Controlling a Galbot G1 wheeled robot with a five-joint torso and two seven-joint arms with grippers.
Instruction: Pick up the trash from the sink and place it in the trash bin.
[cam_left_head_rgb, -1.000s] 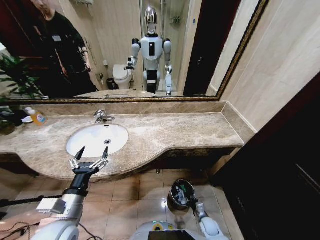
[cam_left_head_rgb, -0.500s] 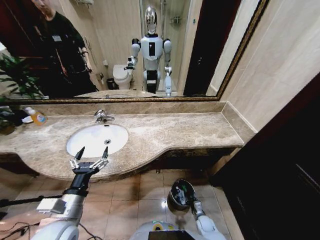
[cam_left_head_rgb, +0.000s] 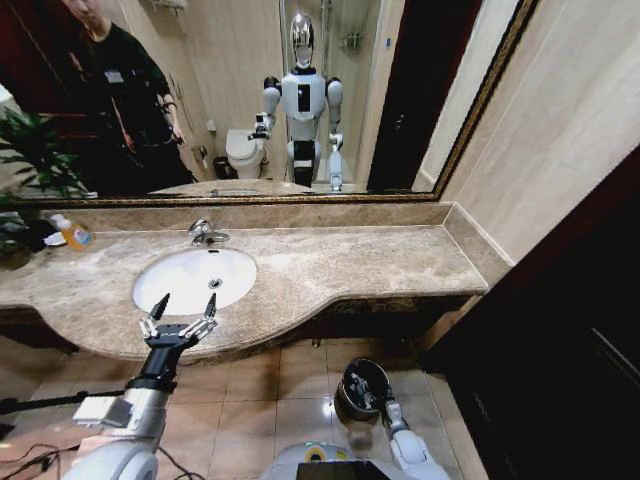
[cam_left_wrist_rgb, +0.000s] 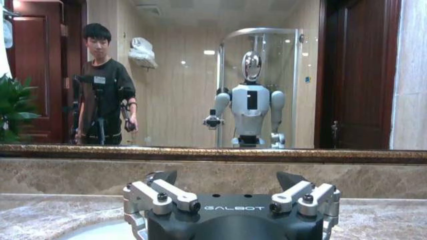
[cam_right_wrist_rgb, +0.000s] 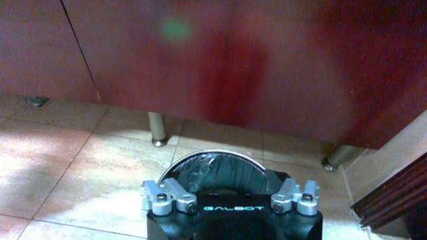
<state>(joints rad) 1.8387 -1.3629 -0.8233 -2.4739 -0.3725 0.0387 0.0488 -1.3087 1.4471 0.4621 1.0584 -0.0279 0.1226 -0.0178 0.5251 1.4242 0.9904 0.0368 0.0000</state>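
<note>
We are noting left gripper (cam_left_head_rgb: 181, 316) hovering lower left of frame, fingers spread wide, holding nothing — sink (cam_left_head_rgb: 170, 297) just above it, nearer arm. Basin looking bare of trash. Right gripper (cam_left_head_rgb: 376, 392) hanging over trash bin (cam_left_head_rgb: 352, 372), lower centre; its fingers open, holding nothing.

One sink (cam_left_head_rgb: 193, 279) is sitting in the countertop (cam_left_head_rgb: 340, 265), with one faucet (cam_left_head_rgb: 204, 233) behind it. One bin (cam_left_head_rgb: 362, 385) is standing on the floor tiles (its rim is also showing in the right wrist view (cam_right_wrist_rgb: 212, 156)). One bottle (cam_left_head_rgb: 72, 232) of orange liquid is resting at the counter's far left, beside one plant (cam_left_head_rgb: 30, 160). One mirror (cam_left_head_rgb: 250, 90) is hanging above. Two grippers are showing: the left gripper (cam_left_head_rgb: 178, 322) and the right gripper (cam_left_head_rgb: 376, 401).
</note>
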